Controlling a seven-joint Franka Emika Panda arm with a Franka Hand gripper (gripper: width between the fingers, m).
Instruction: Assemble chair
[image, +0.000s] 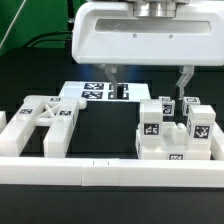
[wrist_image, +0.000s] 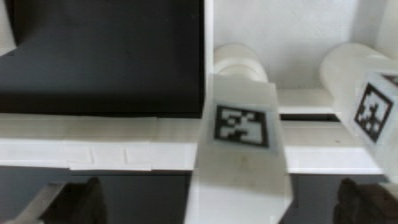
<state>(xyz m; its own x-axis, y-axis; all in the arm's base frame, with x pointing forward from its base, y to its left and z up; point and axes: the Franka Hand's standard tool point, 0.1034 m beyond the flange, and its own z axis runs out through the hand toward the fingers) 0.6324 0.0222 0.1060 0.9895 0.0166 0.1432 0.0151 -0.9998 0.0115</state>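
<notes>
My pincer (image: 148, 78) hangs at the upper middle of the exterior view, its two fingers spread wide and holding nothing. The chair's X-braced frame (image: 45, 122) lies at the exterior view's left, well apart from me, while the leg blocks (image: 172, 132) stand bunched at the lower right, just beneath my fingers, with the marker board (image: 92, 93) behind them and a white rail (image: 100, 172) in front. In my wrist view one tagged block (wrist_image: 240, 125) stands between my fingers (wrist_image: 63, 195), with a gap on either side.
</notes>
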